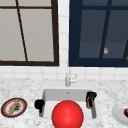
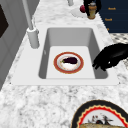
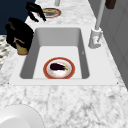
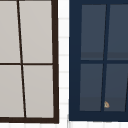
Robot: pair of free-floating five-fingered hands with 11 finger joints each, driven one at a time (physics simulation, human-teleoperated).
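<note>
Marble-patterned countertop (image 3: pixel 75 100) surrounds a white sink (image 3: pixel 60 37) set below a tiled wall. Behind the sink stands a faucet (image 1: pixel 68 77); above it hang a pale cabinet with dark framing (image 4: pixel 27 60) and a dark blue cabinet (image 4: pixel 100 60).

Inside the basin lies a red-rimmed plate (image 3: pixel 59 68) carrying an eggplant (image 3: pixel 58 66). In the front view a large red ball (image 1: pixel 67 115) covers the plate and most of the basin floor.

The right hand (image 1: pixel 91 98) is clamped on a small brown bottle (image 3: pixel 22 48) at the right edge of the sink, fingers curled round its upper part. The hand covers the bottle's top, so its cap cannot be made out.

The left hand (image 1: pixel 39 104) hangs at the left rim of the sink with fingers drooping and relaxed, holding nothing.

On the counter to the left rests a dark-rimmed plate (image 1: pixel 14 107) with food of unclear kind; the left side view cuts it off at the lower edge. To the right, a white plate (image 1: pixel 119 113) with a dark red item (image 1: pixel 126 112) is cut off by the frame edge.
</note>
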